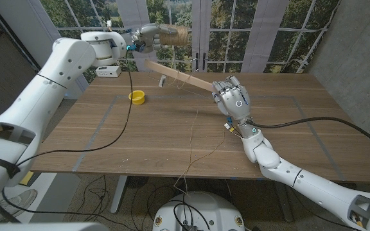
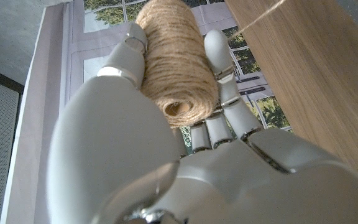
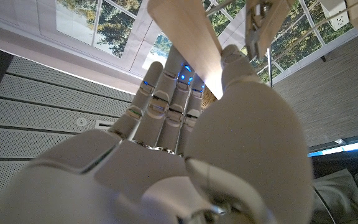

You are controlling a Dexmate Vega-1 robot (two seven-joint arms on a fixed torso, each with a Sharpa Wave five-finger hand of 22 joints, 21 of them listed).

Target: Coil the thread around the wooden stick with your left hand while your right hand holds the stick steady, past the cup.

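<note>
There is one wooden stick [image 1: 178, 76]. It is long and flat, and it hangs in the air above the table [image 1: 108, 138], slanting up and away toward the robot's left. The right hand [image 1: 233, 98] holds its near end. In the right wrist view the stick [image 3: 191, 43] runs between the thumb and the other fingers [image 3: 160, 102], which are curled in tight around it.

There is one spool of thread [image 1: 180, 36]. It is fat and brown. The left hand [image 1: 151, 35] holds it up high, past the far edge of the table. In the left wrist view the spool [image 2: 176, 59] sits between the thumb and the fingers [image 2: 222, 74], which press on both sides of it. A thin thread [image 1: 191, 144] hangs down from the stick, across the table and over the near edge.

There is one yellow cup [image 1: 137, 97]. It stands on the table, well apart from both hands. A white box [image 1: 108, 71] sits at the far left edge of the table.
</note>
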